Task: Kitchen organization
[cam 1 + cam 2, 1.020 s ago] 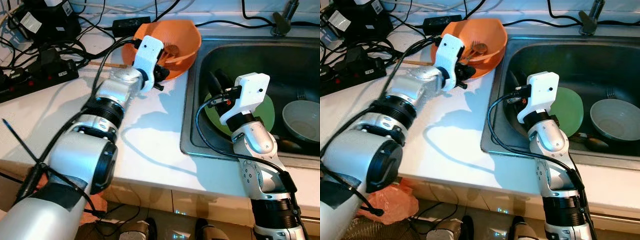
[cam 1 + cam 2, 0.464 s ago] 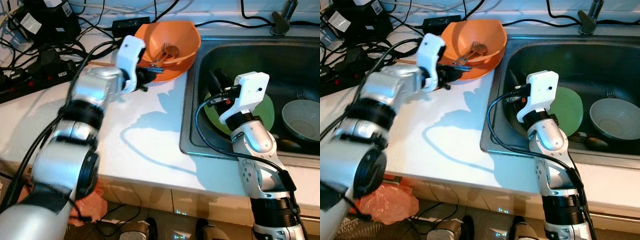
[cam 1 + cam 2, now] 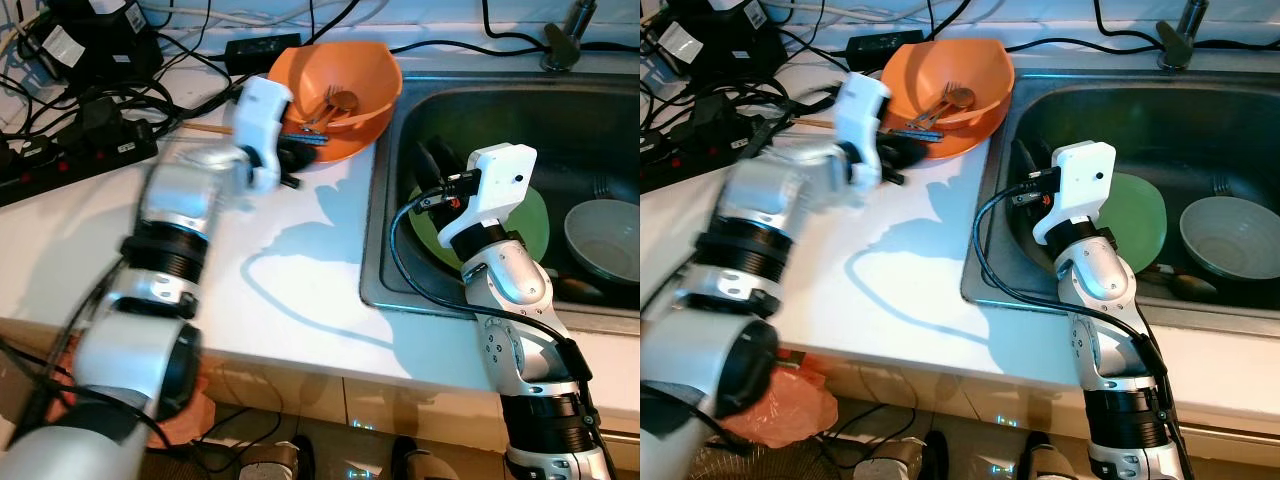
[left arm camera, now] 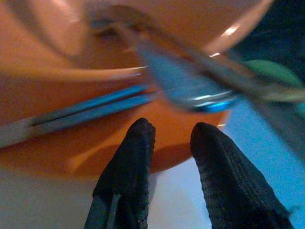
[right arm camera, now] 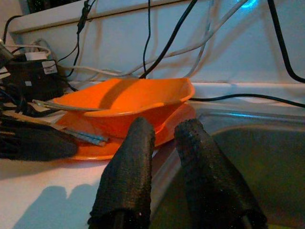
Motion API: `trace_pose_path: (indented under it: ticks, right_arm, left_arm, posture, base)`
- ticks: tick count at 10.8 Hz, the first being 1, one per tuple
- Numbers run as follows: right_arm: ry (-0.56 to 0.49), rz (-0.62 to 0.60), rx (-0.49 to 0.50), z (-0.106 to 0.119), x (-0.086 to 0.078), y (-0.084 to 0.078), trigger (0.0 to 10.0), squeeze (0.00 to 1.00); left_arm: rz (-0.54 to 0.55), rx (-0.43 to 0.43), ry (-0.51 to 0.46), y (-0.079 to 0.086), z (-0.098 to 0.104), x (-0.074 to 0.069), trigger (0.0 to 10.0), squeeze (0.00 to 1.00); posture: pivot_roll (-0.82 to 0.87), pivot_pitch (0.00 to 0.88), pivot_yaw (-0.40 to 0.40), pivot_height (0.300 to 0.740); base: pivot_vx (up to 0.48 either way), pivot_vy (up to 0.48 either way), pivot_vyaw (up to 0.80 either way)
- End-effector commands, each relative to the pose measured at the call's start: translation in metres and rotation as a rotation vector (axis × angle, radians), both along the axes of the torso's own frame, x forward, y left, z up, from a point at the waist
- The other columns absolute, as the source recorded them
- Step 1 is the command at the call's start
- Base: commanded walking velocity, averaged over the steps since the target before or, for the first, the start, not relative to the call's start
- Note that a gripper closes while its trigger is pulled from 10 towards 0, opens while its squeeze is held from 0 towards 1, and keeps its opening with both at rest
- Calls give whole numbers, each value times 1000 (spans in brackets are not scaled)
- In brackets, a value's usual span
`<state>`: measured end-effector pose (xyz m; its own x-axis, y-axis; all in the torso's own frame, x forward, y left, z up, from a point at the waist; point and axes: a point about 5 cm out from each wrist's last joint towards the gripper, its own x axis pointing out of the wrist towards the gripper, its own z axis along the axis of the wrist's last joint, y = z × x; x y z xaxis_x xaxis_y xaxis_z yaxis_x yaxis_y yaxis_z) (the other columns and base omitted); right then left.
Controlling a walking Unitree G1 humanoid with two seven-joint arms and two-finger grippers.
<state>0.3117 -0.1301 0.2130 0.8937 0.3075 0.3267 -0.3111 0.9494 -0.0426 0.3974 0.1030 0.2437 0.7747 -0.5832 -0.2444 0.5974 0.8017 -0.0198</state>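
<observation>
A smooth orange bowl stacked on an orange plate [image 3: 345, 95]

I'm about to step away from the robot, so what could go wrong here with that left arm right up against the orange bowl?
The left gripper sits with open fingers at the rim of the orange bowl, which rests on an orange plate near the sink edge. A push might slide both toward the sink.

A fork and spoon lie loose in the bowl and could spill if it tips.

Cables and a power strip lie close behind the left arm; it might snag them.
</observation>
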Motion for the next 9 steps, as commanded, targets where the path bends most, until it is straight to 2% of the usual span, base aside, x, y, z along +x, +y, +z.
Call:
trace_pose_path:
  ticks: [1, 2, 4, 9]
  right_arm:
    - [106, -6, -6, -29, 0, 0, 10000, 0]
    - [106, -9, -5, -29, 0, 0, 10000, 0]
    - [107, -11, -6, -29, -1, -1, 10000, 0]
    - [106, -12, -6, -29, -2, -1, 10000, 0]
  left_arm:
    - [-1, -8, 18, 0, -6, 0, 10000, 0]
    - [-11, 3, 25, -5, -9, 0, 10000, 0]
    - [26, 95, 3, -10, -13, 6, 10000, 0]
    - [102, 131, -15, -23, -19, 14, 10000, 0]
  posture:
    - [113, 194, 194, 740]
    - [106, 195, 197, 740]
    - [105, 195, 198, 740]
    - [92, 191, 200, 740]
  base:
    - [0, 0, 0]
    - [0, 0, 0]
    - [0, 0, 0]
    - [0, 0, 0]
